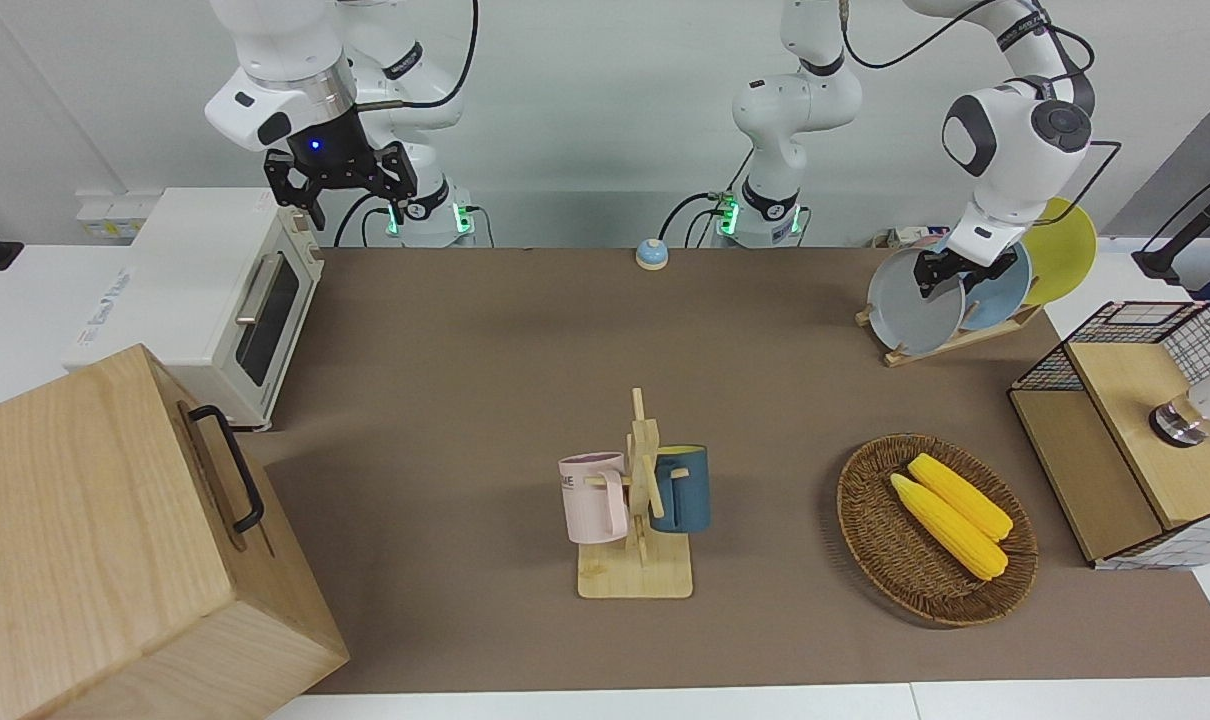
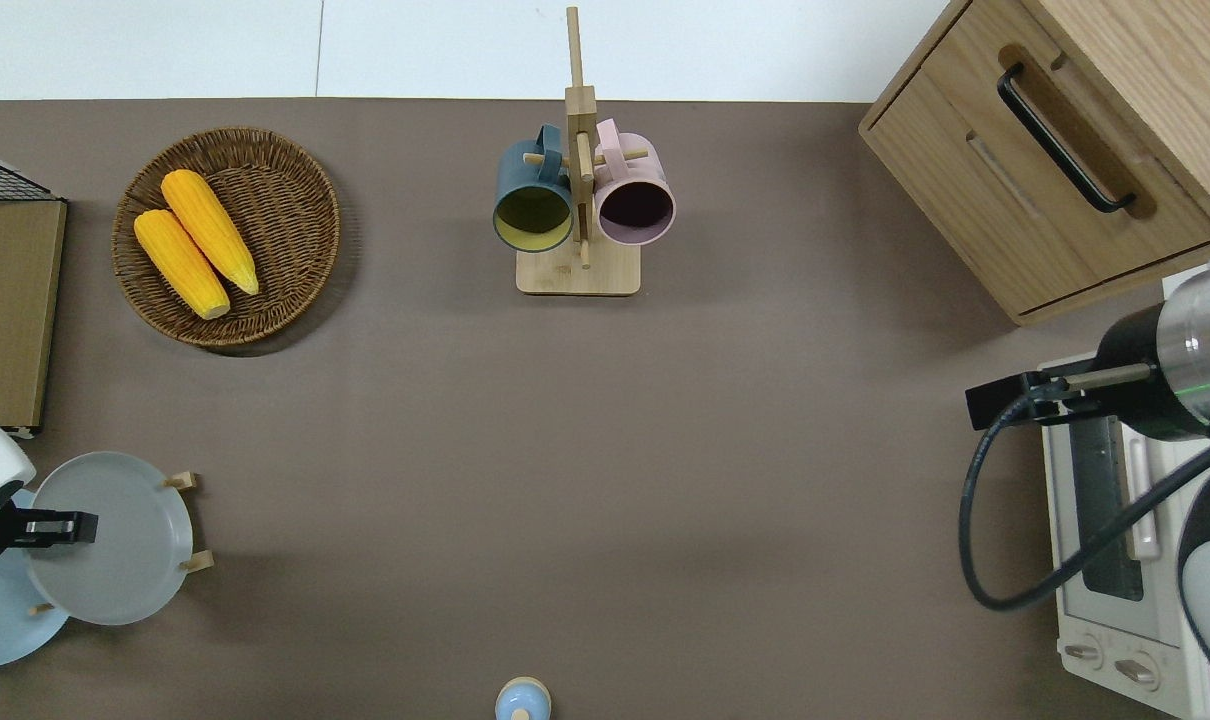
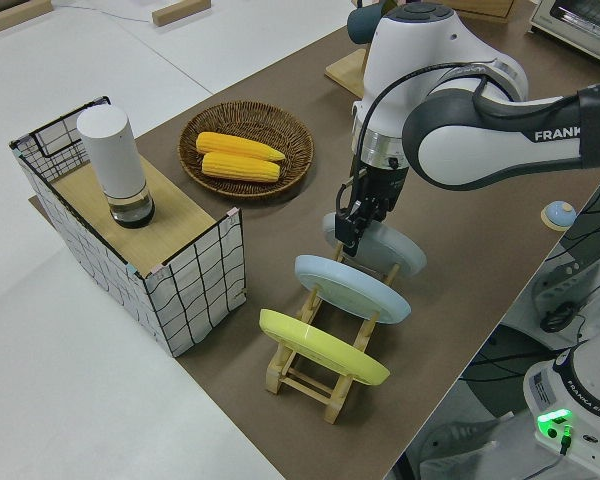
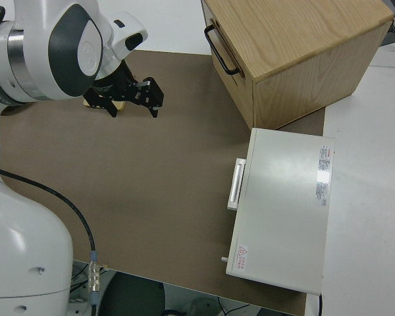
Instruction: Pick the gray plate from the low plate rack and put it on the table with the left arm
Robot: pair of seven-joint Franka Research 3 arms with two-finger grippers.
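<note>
The gray plate [image 1: 910, 302] stands tilted in the end slot of the low plate rack [image 1: 955, 340], the slot nearest the table's middle; it also shows in the overhead view [image 2: 130, 550] and the left side view [image 3: 398, 250]. My left gripper [image 1: 950, 272] is open and down at the gray plate's upper rim, with one finger over the plate's face in the overhead view [image 2: 50, 527] and in the left side view [image 3: 352, 228]. The plate rests in the rack [image 3: 315, 385] on the brown table [image 1: 465, 350]. My right arm is parked, its gripper [image 1: 337, 200] open.
A light blue plate [image 1: 1000, 288] and a yellow plate [image 1: 1065, 250] fill the rack's other slots. A wicker basket [image 1: 865, 520] with two corn cobs, a wire-sided box [image 1: 1125, 450], a mug stand [image 1: 640, 500], a wooden cabinet [image 1: 115, 530], a toaster oven [image 1: 205, 290] and a bell [image 1: 651, 254] stand around.
</note>
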